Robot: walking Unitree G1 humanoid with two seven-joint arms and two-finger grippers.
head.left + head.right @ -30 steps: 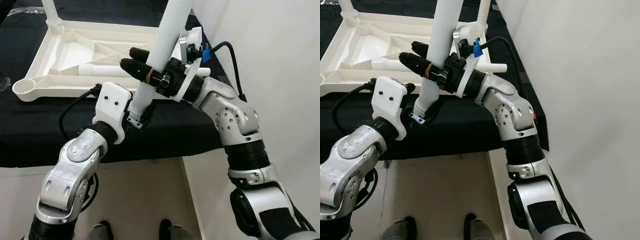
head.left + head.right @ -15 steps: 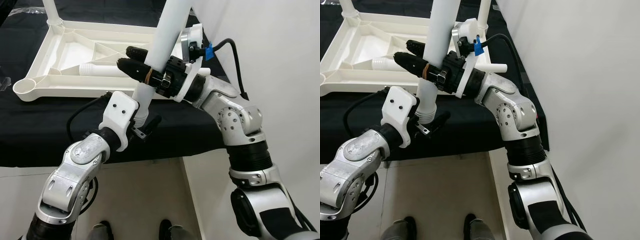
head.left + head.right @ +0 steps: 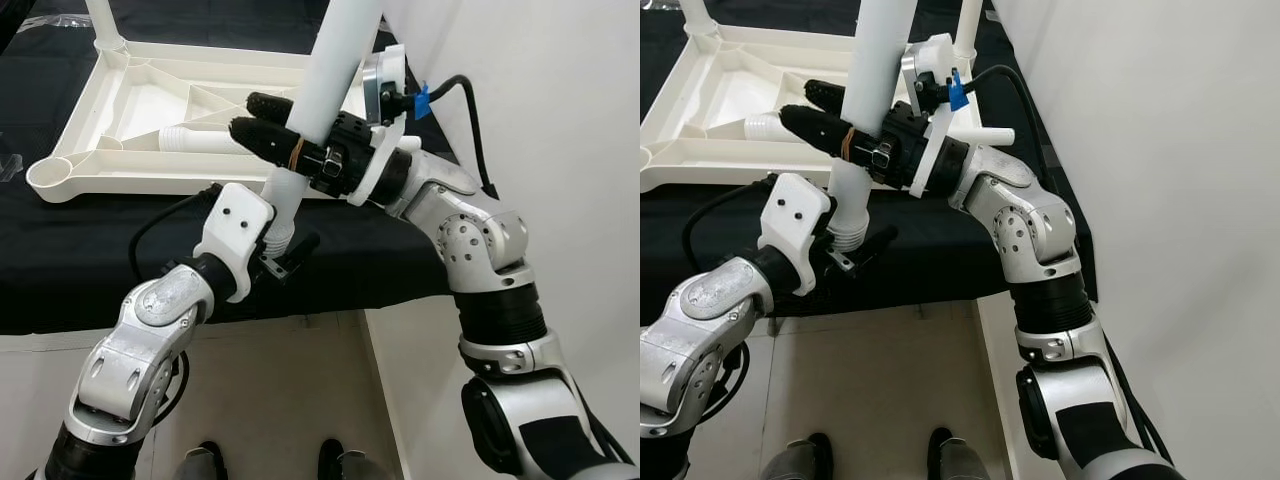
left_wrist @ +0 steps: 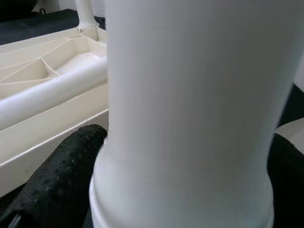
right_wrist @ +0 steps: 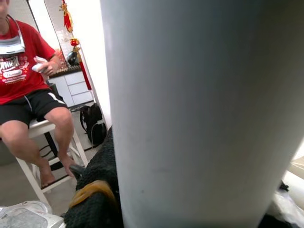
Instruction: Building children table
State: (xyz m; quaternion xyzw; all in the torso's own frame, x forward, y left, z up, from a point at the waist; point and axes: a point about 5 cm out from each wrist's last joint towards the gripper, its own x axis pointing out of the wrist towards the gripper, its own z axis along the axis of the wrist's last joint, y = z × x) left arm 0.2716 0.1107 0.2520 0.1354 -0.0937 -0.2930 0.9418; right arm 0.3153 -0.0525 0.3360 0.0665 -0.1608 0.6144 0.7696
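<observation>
- A black-covered surface point(image 3: 60, 270) carries the upturned white tabletop point(image 3: 150, 110), with two legs already standing in the far corners.
- Our right gripper point(image 3: 262, 118) clamps the loose table leg point(image 3: 335, 60) mid-shaft.
- Our left gripper point(image 3: 290, 255) sits spread around its threaded lower end.
- We judge we should bring the leg plumb over an empty corner socket point(image 3: 48, 175).

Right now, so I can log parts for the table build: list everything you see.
Table top: one, white, upside down on the cloth.
Held leg: one, white, tilted, between both grippers.
Loose leg: one, white, lying inside the table top.
Fitted legs: two, white, upright at the far corners.
Cloth: one, black, under the table top.
Person: one, red shirt, seated on a stool.
Right gripper: shut on the held leg.
Left gripper: open, around its threaded lower end.
</observation>
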